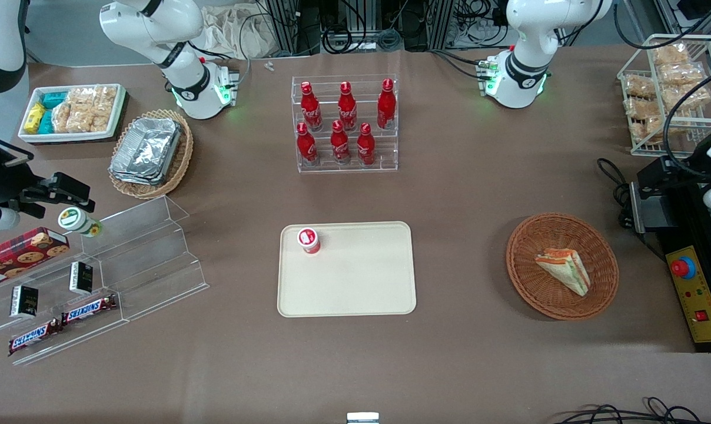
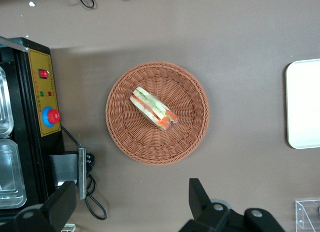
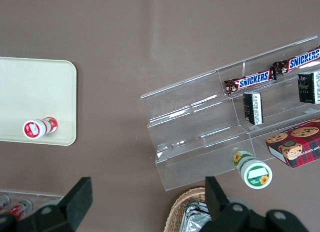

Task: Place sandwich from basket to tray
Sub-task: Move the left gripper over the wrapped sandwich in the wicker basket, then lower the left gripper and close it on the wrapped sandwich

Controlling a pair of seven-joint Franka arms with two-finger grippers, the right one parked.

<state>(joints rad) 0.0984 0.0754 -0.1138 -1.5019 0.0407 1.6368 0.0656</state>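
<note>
The sandwich [image 1: 564, 270] [image 2: 154, 108], a wrapped wedge with orange and green layers, lies in the round reddish-brown wicker basket [image 1: 520, 259] [image 2: 120, 137] toward the working arm's end of the table. The cream tray [image 1: 355, 288] [image 2: 305, 111] lies mid-table, and a small red-and-white bottle [image 1: 309, 239] stands on its corner. My gripper [image 1: 664, 172] [image 2: 132, 184] hangs high above the table, beside the basket and farther from the front camera than it. It is open wide with nothing between its fingers.
A yellow-and-black control box [image 1: 691, 288] [image 2: 42, 99] with a red button sits beside the basket, with a black block and cable [image 1: 655, 212] [image 2: 65, 169] close by. A rack of cola bottles [image 1: 346, 123] stands farther back. A wire rack of snack packets [image 1: 667, 88] is at the table's corner.
</note>
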